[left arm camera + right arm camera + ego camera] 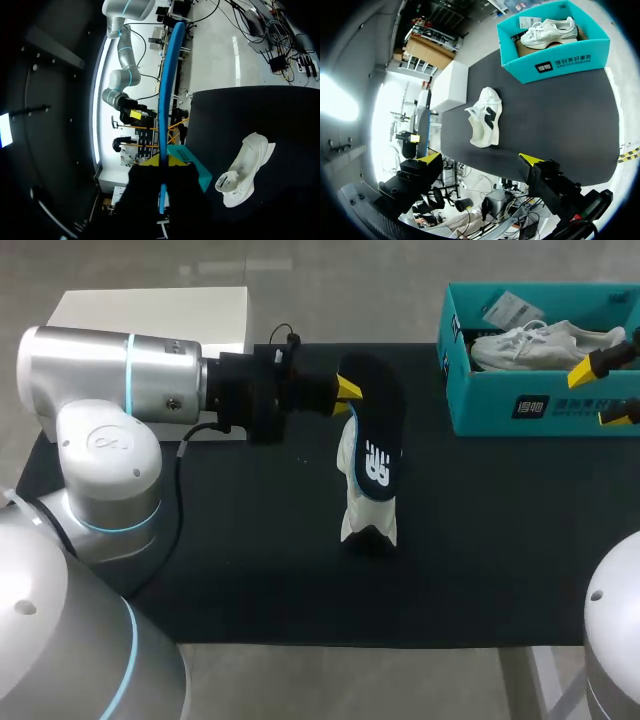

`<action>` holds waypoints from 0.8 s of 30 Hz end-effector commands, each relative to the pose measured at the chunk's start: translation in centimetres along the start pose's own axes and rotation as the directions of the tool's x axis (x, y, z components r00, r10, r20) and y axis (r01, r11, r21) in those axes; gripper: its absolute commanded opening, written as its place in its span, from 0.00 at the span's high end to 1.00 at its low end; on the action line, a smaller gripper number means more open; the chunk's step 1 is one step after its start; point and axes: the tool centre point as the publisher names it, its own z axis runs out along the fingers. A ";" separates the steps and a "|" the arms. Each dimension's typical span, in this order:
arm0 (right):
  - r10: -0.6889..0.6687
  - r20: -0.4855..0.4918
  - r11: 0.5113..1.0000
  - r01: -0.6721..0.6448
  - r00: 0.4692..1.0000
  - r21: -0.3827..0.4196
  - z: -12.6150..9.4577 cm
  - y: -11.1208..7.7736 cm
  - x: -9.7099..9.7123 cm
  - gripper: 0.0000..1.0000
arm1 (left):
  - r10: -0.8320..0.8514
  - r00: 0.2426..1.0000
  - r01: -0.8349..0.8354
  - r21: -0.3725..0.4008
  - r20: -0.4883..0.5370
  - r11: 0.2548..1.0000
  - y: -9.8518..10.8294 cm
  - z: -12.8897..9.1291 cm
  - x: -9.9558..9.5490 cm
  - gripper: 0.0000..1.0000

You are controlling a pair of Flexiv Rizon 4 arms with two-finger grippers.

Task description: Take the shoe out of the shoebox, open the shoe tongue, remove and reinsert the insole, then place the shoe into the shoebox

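My left gripper (345,390) is shut on the toe end of a black insole (378,430) with a blue edge, holding it in the air above the mat. In the left wrist view the insole (167,100) shows edge-on between the fingers. Under it a white shoe (365,510) lies on the black mat, also seen as the shoe (245,172) and the shoe (486,122). The teal shoebox (540,410) at the back right holds a second white shoe (545,340). My right gripper (605,390) hovers open by the box's right end, nothing between its fingers (430,157).
A white box (150,315) stands at the back left, behind my left arm. The black mat (250,570) covers the table; its front edge runs close to the robot. The shoebox (555,55) sits at the mat's far right corner.
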 end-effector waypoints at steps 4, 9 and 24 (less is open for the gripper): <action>0.001 0.003 1.000 -0.001 1.000 -0.004 -0.1 -0.3 0.1 0.00 | 0.000 1.000 0.000 -0.005 -0.001 1.000 -0.2 0.1 0.1 1.00; 0.001 0.003 1.000 -0.001 1.000 -0.004 -0.1 -0.3 0.1 0.00 | 0.000 1.000 0.000 -0.005 -0.001 1.000 -0.2 0.1 0.1 1.00; 0.001 0.003 1.000 -0.001 1.000 -0.004 -0.1 -0.3 0.1 0.00 | -0.104 0.981 0.093 -0.075 -0.162 0.993 -2.8 0.0 2.3 1.00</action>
